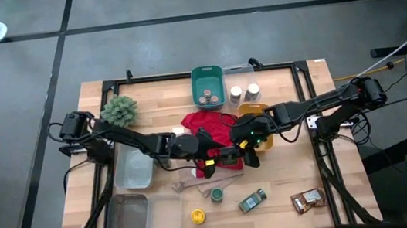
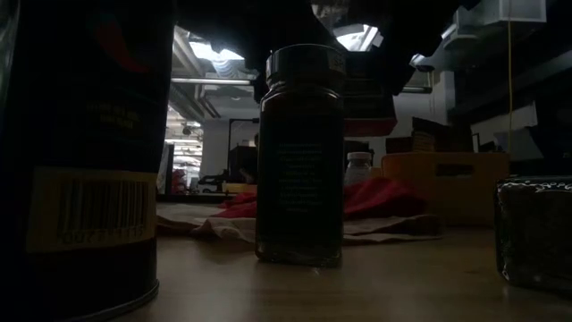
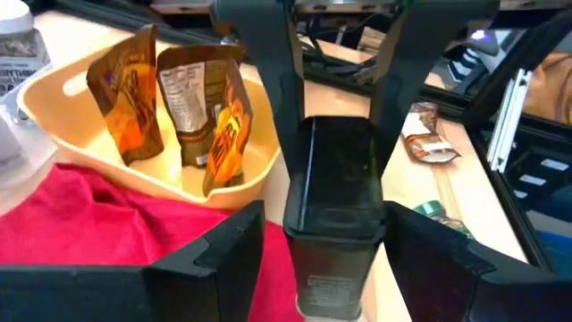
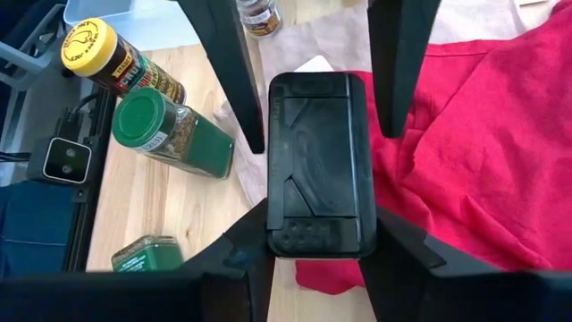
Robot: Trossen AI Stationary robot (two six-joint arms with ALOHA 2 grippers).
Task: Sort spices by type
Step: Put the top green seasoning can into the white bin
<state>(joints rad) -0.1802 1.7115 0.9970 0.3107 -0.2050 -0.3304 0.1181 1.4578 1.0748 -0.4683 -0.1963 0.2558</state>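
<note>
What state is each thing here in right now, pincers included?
tin: lid closed, held off the table.
right pincer: shut on the tin.
left pincer: open, fingers either side of the tin.
packets: standing in the yellow basket.
green-lidded jar: lying on its side, lid on.
red cloth: crumpled.

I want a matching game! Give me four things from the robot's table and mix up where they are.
Things:
1. black tin
2. brown packets
3. bushy plant
4. jar with yellow lid

Places:
A. standing in the yellow tub
B. on bare wood, near a green-lidded jar
C. held in the right gripper
D. on the wood, left of the red cloth

Pairs: 1-C, 2-A, 3-D, 4-B
</note>
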